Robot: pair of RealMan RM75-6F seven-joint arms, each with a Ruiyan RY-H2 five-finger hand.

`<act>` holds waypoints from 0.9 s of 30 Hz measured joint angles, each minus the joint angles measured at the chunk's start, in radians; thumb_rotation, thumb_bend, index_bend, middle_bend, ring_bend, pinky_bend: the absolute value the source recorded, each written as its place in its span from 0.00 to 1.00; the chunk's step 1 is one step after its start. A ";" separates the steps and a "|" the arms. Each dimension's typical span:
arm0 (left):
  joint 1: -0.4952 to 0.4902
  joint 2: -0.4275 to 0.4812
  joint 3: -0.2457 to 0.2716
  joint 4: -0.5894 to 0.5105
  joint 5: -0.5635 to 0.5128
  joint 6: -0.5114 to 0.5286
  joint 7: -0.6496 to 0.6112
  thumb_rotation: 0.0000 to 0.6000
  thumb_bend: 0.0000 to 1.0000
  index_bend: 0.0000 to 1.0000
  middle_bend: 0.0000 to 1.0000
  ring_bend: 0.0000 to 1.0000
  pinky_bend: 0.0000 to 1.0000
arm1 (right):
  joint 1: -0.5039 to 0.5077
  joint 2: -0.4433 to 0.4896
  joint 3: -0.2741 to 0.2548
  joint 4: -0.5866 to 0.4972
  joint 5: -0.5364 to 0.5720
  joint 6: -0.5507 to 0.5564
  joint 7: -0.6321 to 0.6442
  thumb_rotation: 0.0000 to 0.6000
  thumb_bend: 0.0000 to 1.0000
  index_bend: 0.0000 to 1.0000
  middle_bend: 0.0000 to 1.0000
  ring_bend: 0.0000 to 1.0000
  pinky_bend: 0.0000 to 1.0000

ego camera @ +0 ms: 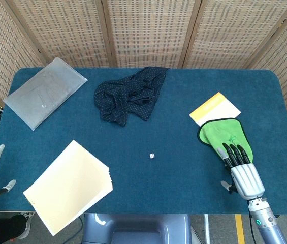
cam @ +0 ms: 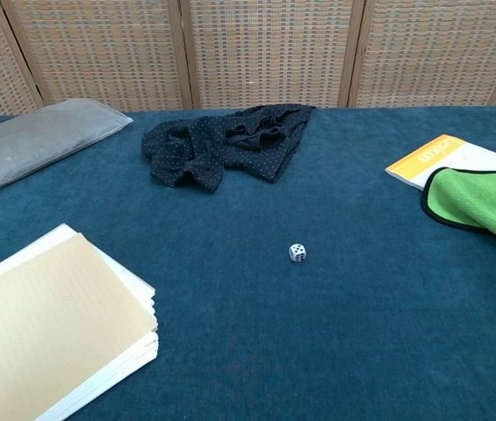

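The right hand (ego camera: 238, 165) hovers over the green cloth (ego camera: 225, 136).

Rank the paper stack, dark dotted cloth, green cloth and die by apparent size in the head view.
1. paper stack
2. dark dotted cloth
3. green cloth, partly under the right robot hand, so its full extent is unsure
4. die

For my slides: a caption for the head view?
Right hand hovers over green cloth overlapping an orange-and-white booklet; die mid-table.
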 measured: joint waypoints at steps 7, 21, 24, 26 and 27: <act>0.000 -0.002 0.003 -0.004 0.006 0.002 0.011 1.00 0.00 0.00 0.00 0.00 0.00 | -0.004 0.006 -0.001 -0.004 -0.004 0.010 0.006 1.00 0.25 0.00 0.00 0.00 0.00; 0.001 0.002 0.000 -0.005 0.002 0.005 -0.001 1.00 0.00 0.00 0.00 0.00 0.00 | 0.000 0.003 -0.007 -0.012 -0.017 0.004 0.001 1.00 0.25 0.04 0.00 0.00 0.00; 0.003 0.005 -0.003 -0.006 -0.003 0.006 -0.008 1.00 0.00 0.00 0.00 0.00 0.00 | 0.004 -0.005 -0.007 -0.013 -0.021 0.001 -0.002 1.00 0.25 0.12 0.00 0.00 0.00; 0.003 0.007 -0.005 -0.007 -0.005 0.007 -0.011 1.00 0.00 0.00 0.00 0.00 0.00 | 0.012 -0.012 -0.004 -0.019 -0.020 -0.010 -0.004 1.00 0.25 0.16 0.00 0.00 0.00; 0.003 0.008 -0.005 -0.007 -0.005 0.007 -0.011 1.00 0.00 0.00 0.00 0.00 0.00 | 0.017 -0.014 -0.001 -0.024 -0.020 -0.017 -0.005 1.00 0.25 0.19 0.00 0.00 0.00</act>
